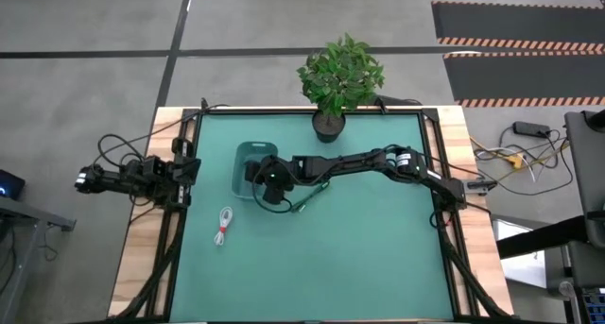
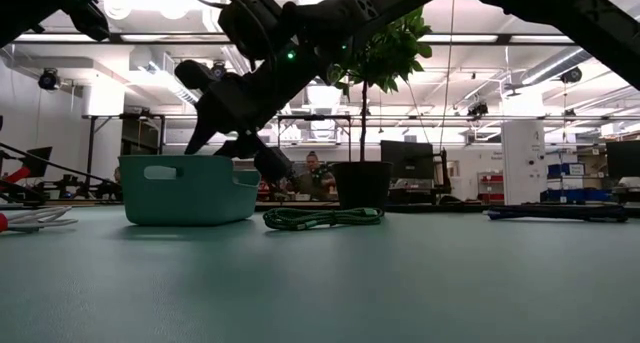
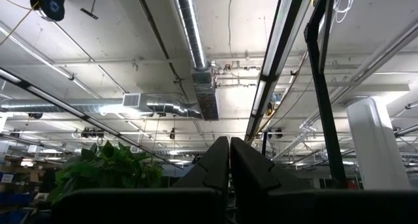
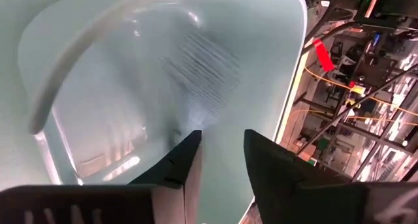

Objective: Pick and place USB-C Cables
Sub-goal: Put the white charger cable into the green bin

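Observation:
The pale teal bin (image 1: 242, 158) stands left of the table's middle. My right gripper (image 1: 270, 179) hangs over the bin's right half, open, and its wrist view looks down past the gripper (image 4: 222, 152) into the bin (image 4: 130, 87), with nothing between the fingers. In the low view the right gripper (image 2: 264, 161) sits at the bin's (image 2: 185, 188) right rim. A dark green cable bundle (image 1: 308, 199) (image 2: 322, 218) lies flat on the mat just right of the bin. A white-and-red cable (image 1: 224, 225) (image 2: 30, 220) lies nearer the front, left of it. Other cables lie on the floor right of the table. My left gripper (image 1: 189, 168) (image 3: 229, 159) waits shut at the table's left edge.
A potted plant (image 1: 340, 78) (image 2: 362, 183) stands at the far edge, behind the bin and the green cable. Black frame rails run along the table's left and right sides. Bare green mat (image 1: 359, 258) fills the near and right parts of the table.

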